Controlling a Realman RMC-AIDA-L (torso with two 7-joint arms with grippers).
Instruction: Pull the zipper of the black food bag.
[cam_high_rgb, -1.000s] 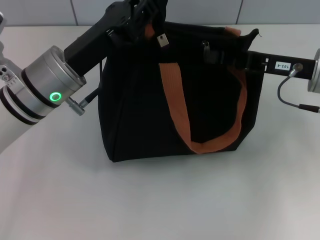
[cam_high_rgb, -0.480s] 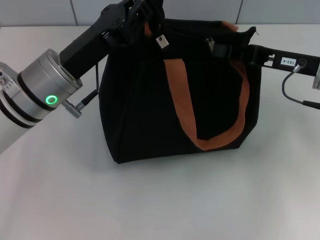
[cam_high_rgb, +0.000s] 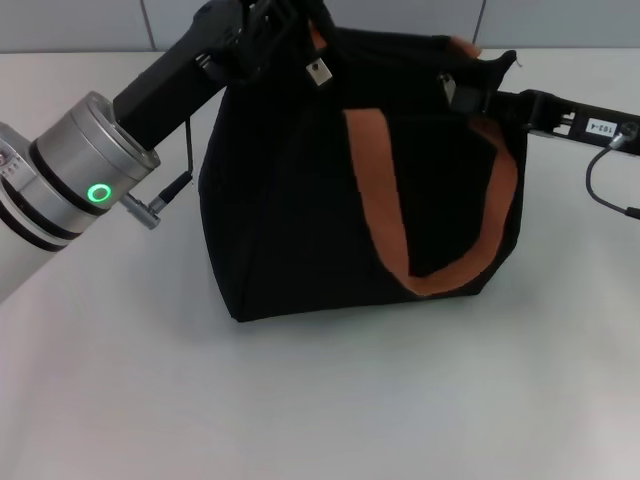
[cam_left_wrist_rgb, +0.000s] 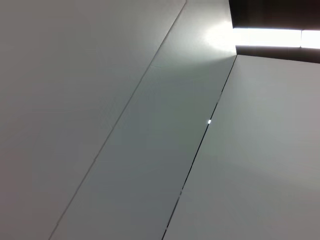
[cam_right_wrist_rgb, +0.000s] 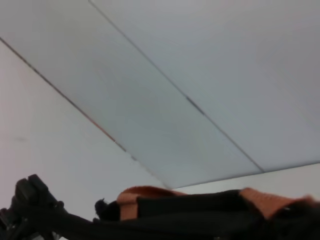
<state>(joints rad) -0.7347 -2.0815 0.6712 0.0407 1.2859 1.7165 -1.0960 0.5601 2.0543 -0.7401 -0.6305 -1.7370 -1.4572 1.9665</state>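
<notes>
White desk (cam_high_rgb: 330, 400), pale wall panels behind, and the black food bag (cam_high_rgb: 300, 220) sitting upright in the middle with its rust-orange handle loop (cam_high_rgb: 400, 230) drooping down the front face.

Bag looks like soft fabric, light and floppy, so I'd guess it drags or folds if you yank the zip without pinning the far end. The zipper pull itself is tiny, and a thin metal tab like that would probably be slippery, so pinch it flat across the tab and pull along the zip line, not up.

Left gripper (cam_high_rgb: 285, 18) is up at the bag's top corner on the robot's left, apparently clamped on the fabric there, right above the small pale tag (cam_high_rgb: 319, 71). Right gripper (cam_high_rgb: 462, 97) comes in from the right along the top edge, jaws closed at the zip line. I can't actually make out the zipper tab; I'm assuming it's pinched in there.
</notes>
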